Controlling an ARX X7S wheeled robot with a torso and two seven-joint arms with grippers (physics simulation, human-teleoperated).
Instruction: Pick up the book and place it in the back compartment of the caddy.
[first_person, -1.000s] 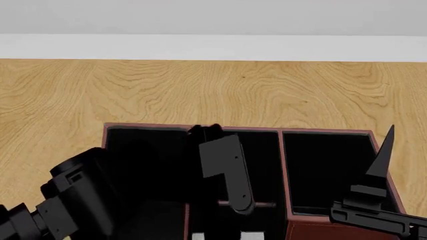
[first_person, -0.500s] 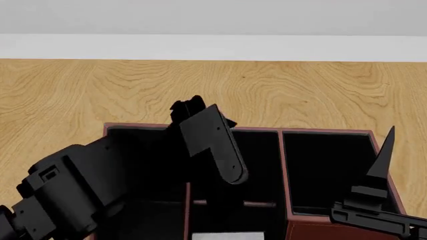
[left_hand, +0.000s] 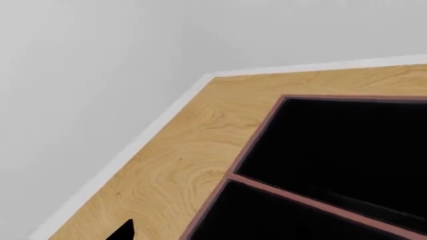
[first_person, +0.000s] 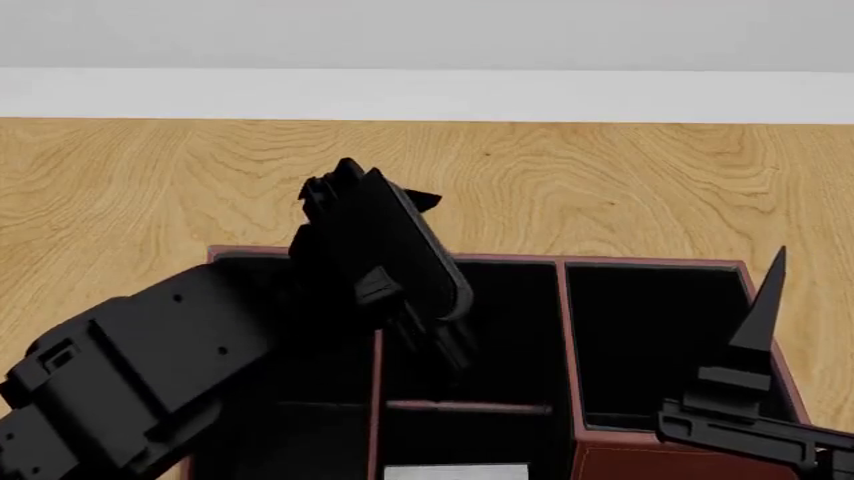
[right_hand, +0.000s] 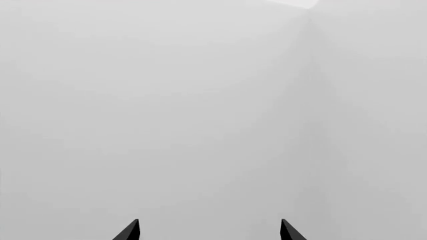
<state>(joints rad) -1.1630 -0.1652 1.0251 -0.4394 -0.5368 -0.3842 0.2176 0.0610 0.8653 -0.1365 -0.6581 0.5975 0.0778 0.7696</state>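
Observation:
The caddy (first_person: 627, 262) is a black box with reddish-brown rims and dividers, low in the head view. My left gripper (first_person: 367, 190) hangs raised over the caddy's back rim, left of centre. It is open and nothing shows between its fingers. The left wrist view looks down on two black compartments of the caddy (left_hand: 300, 199), and one fingertip (left_hand: 123, 231) shows over the wood. Only a white strip of the book (first_person: 454, 471) shows, at the bottom edge of the head view by the caddy's front middle. My right gripper (right_hand: 209, 231) is open and empty, pointing up beside the caddy's right wall (first_person: 763, 315).
The caddy stands on a wooden table (first_person: 601, 180) whose far edge meets a white wall (first_person: 427, 40). The left wrist view shows the table's corner (left_hand: 213, 77). The left arm's bulky links (first_person: 147, 370) cover the caddy's left part.
My left arm has risen out of the caddy's middle front compartment, moving up, back and leftward. The right arm has not moved.

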